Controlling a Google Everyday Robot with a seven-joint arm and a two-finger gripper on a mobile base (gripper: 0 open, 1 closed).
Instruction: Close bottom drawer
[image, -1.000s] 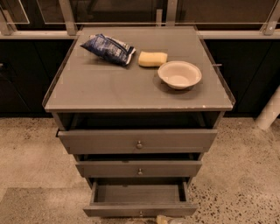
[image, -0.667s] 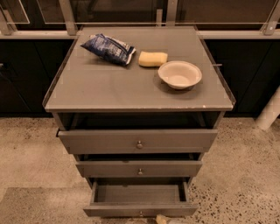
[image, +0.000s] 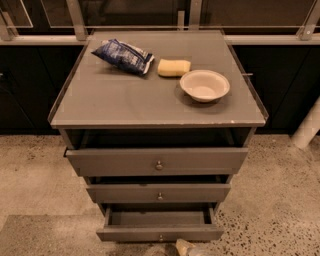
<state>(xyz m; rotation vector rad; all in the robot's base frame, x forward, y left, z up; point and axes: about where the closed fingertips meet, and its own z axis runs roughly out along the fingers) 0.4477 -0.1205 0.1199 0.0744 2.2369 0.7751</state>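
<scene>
Slim grey bottom drawer (image: 131, 233) stands pulled out, with the gripper (image: 186, 247) barely in view in front of it.

The drawer is the lowest in the grey three-drawer cabinet (image: 125, 100), and its tray shows empty. I judge it light, rigid and running on slides, so a flat push on the front beside the small round metal knob (image: 160, 237) should do, with no grasp needed. Only a pale tip of the gripper shows at the lower edge, just right of the knob. I cannot tell whether it is released or clenched, and the arm's pose is out of sight.
</scene>
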